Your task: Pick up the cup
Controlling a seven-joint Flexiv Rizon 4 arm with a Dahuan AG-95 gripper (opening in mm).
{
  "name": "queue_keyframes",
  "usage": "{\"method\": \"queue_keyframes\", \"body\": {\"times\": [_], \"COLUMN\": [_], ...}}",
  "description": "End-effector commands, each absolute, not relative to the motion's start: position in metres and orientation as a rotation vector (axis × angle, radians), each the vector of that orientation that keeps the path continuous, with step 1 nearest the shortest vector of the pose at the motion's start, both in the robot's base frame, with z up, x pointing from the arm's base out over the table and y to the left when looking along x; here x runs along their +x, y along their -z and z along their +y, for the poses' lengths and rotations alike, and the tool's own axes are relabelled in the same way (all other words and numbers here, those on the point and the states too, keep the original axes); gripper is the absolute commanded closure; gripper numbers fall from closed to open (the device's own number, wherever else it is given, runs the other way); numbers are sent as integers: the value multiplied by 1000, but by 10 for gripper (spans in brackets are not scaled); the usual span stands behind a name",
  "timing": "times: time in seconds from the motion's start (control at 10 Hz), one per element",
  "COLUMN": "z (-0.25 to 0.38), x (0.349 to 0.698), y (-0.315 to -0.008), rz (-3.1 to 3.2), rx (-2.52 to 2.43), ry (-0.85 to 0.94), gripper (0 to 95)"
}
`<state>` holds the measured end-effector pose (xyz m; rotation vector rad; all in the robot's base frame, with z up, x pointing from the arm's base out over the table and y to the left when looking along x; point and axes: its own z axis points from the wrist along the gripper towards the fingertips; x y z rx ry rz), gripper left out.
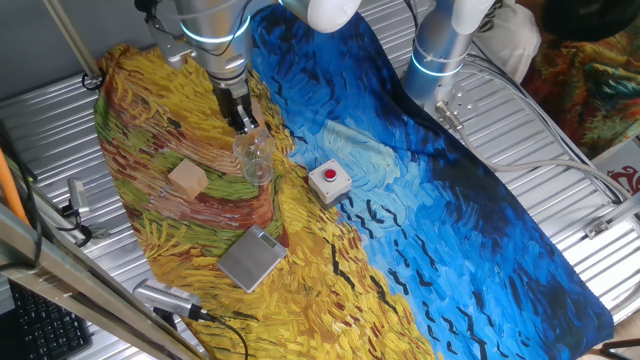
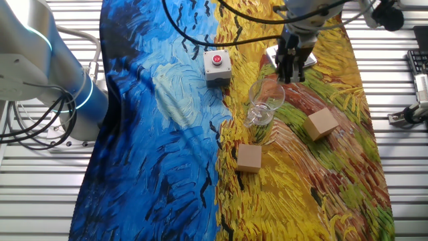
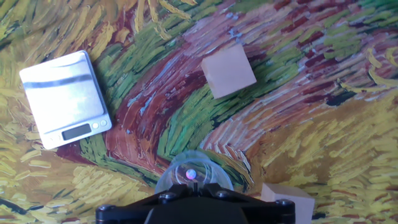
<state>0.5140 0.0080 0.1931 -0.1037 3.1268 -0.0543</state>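
A silver robot arm reaches down over a table draped in a painted cloth (image 1: 480, 220), swirling blue on one side and yellow, green and rust brushstrokes on the other. Its black two-finger gripper (image 1: 244, 122) points downward, closed above a small, clear, colourless cup (image 1: 256, 158). The cup is just below the fingers, against the yellow part of the cloth; in the other fixed view the gripper (image 2: 290, 72) sits directly above the cup (image 2: 263, 106), and whether its base touches the cloth cannot be told. In the hand view the cup (image 3: 193, 176) appears as a faint round outline at the bottom edge, right in front of the dark gripper body. A tan wooden cube (image 1: 187, 179) lies on the cloth near the cup, towards the yellow edge. A second tan wooden cube (image 2: 249, 157) rests just beyond the cup in the other fixed view. A white box with a round red button (image 1: 329, 181) stands near the cup, where yellow meets blue. A flat silver digital scale (image 1: 252, 257) with a small display lies on the yellow cloth, well apart from the cup. A second silver arm base (image 1: 440, 50) with a glowing light-blue ring stands at the table's far edge.
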Motion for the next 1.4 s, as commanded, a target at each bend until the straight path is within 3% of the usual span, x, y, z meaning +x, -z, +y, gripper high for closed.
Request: {"method": "queue_keyframes", "body": {"times": [0.1,1.4], "z": [8,-5], "x": [514,492], "y": [-193,-194], "rz": [3122,3124], "rx": [-72,-5], "ry": [38,-28], "gripper": [950,950]}}
